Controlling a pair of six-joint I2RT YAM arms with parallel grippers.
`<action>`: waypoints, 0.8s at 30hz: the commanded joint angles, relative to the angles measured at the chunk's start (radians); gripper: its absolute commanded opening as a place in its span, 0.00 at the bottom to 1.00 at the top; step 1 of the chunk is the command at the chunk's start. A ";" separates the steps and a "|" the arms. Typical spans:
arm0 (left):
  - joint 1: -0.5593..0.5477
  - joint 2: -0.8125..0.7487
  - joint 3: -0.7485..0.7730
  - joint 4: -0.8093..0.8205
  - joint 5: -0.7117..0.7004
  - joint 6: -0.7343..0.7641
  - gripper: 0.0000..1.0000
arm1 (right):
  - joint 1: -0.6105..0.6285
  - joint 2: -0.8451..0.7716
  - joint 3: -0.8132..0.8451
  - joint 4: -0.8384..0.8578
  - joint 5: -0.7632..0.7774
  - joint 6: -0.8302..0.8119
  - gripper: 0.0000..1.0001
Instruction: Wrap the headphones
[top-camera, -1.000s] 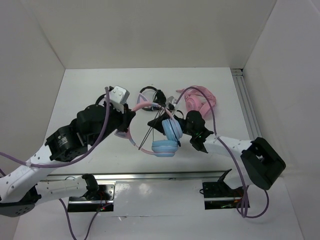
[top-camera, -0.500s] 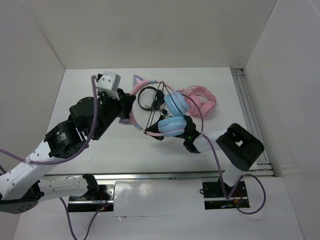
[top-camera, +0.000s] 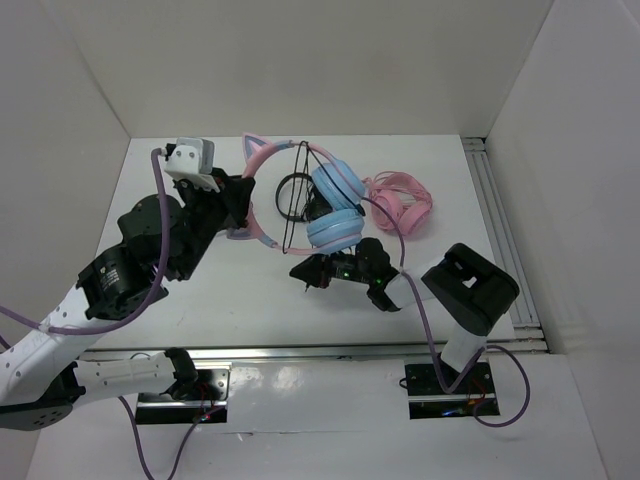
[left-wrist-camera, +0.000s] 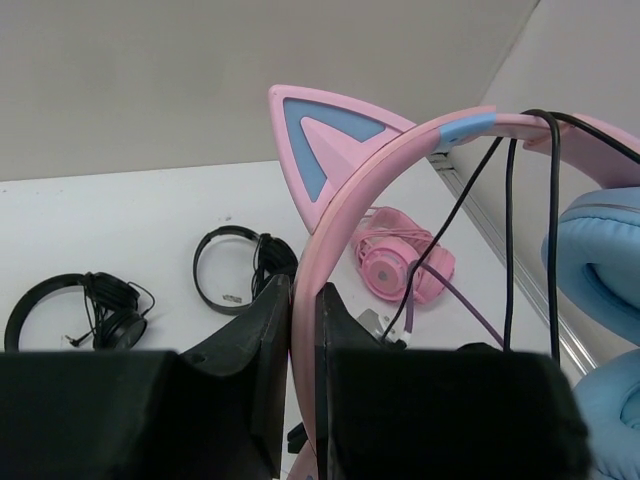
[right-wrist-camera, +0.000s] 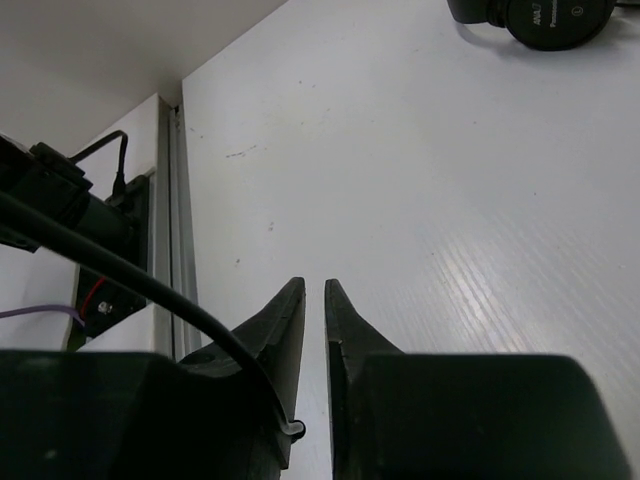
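Headphones (top-camera: 335, 205) hang in the air above the counter (top-camera: 230, 310), carried by the left hand (left-wrist-camera: 306, 300). Its fingers are pressed onto the thin pink headband (left-wrist-camera: 400, 150) just beside one cat ear (left-wrist-camera: 320, 135). The two light blue ear cups (top-camera: 338, 190) dangle to one side of that grip. The thin black cable (left-wrist-camera: 510, 220) lies over the band in a few strands.

The right hand (right-wrist-camera: 313, 300) sits low near the counter below the cups, its fingers parted by a narrow slit with nothing between them. A black cord runs beside one finger; I cannot tell whether it is the headphones' own cable.

The set looks light. The band is probably springy plastic that twists under a hard squeeze, so the plain stretch of band is the place to hold it, not the cat ear, which could snap. The cups look padded and free to swing, which makes them poor to pinch. The cable is limp and likely slick. It should be taken near its loose end and kept taut, or the turns will slide off.
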 joint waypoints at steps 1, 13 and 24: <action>-0.005 -0.015 0.059 0.124 -0.047 -0.043 0.00 | 0.008 0.016 -0.013 0.089 -0.001 -0.003 0.23; -0.005 -0.024 0.037 0.126 -0.100 -0.053 0.00 | 0.008 -0.013 -0.073 0.109 -0.002 -0.003 0.32; -0.005 -0.053 -0.044 0.182 -0.141 -0.043 0.00 | 0.027 -0.004 -0.062 0.101 -0.060 0.081 0.34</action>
